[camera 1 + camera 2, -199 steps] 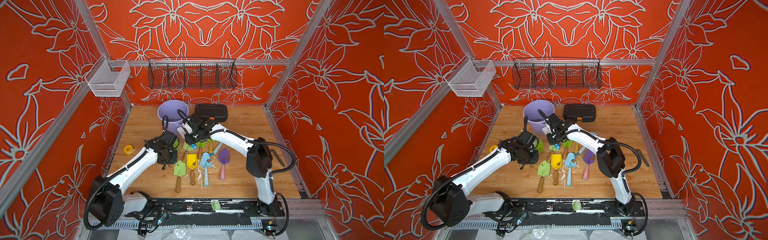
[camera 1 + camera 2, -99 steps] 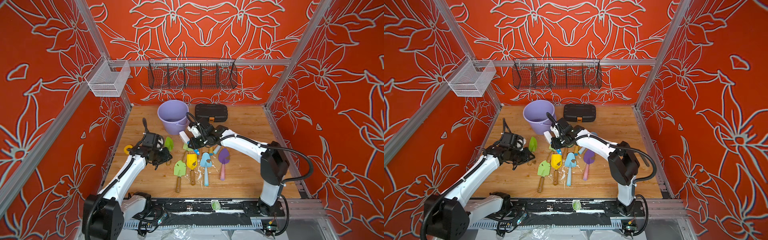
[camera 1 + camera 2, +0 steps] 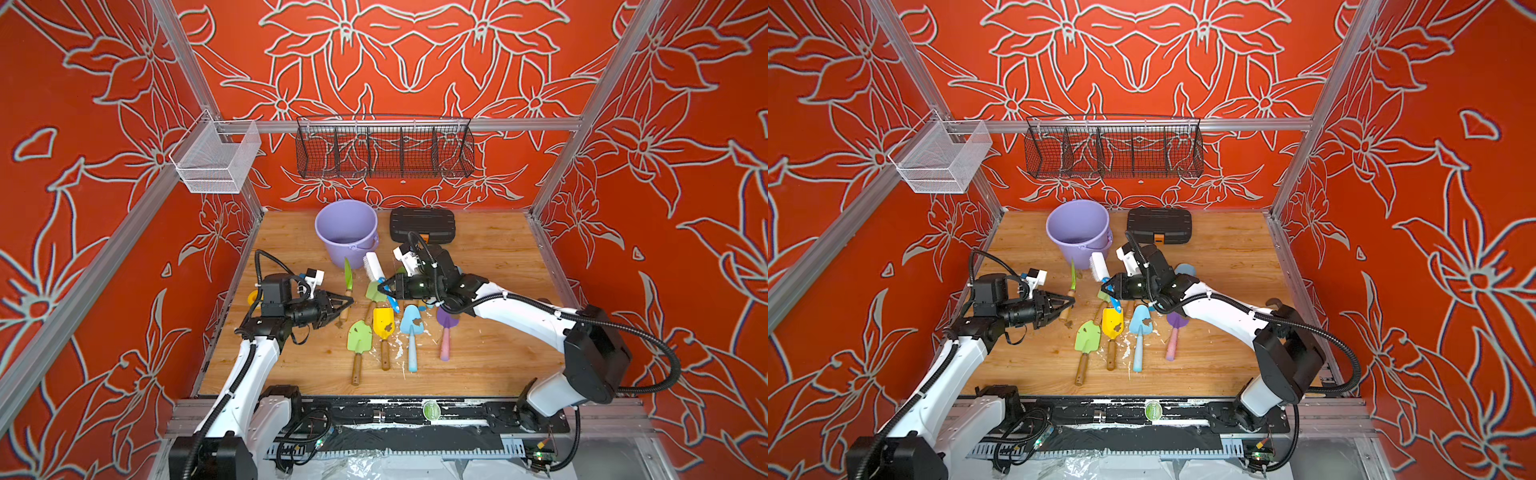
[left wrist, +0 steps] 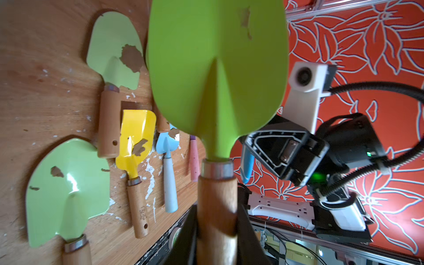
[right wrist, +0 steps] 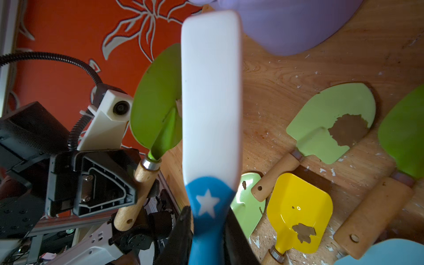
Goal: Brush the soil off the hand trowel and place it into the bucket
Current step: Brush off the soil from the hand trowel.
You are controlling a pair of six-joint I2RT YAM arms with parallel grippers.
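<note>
My left gripper (image 3: 344, 306) (image 4: 216, 229) is shut on the wooden handle of a bright green hand trowel (image 3: 347, 274) (image 4: 218, 57), held above the table with its blade edge-on toward the back. Small brown soil (image 4: 244, 16) smears mark the blade near its tip. My right gripper (image 3: 384, 286) (image 5: 207, 229) is shut on the blue handle of a white-headed brush (image 3: 372, 266) (image 5: 211, 91), whose head stands just right of the trowel blade with a small gap. The lavender bucket (image 3: 347, 232) (image 3: 1079, 228) stands upright right behind both.
Several more trowels lie on the wooden table: light green (image 3: 359, 334), yellow (image 3: 383, 324), light blue (image 3: 411, 322) and purple (image 3: 446, 320), some with soil patches and white flecks around. A black case (image 3: 422, 224) sits right of the bucket. A yellow ring (image 3: 252, 297) lies at the left edge.
Both grippers have risen higher above the table. The left arm turned the green trowel as it rose; the right gripper raised the brush beside it.
</note>
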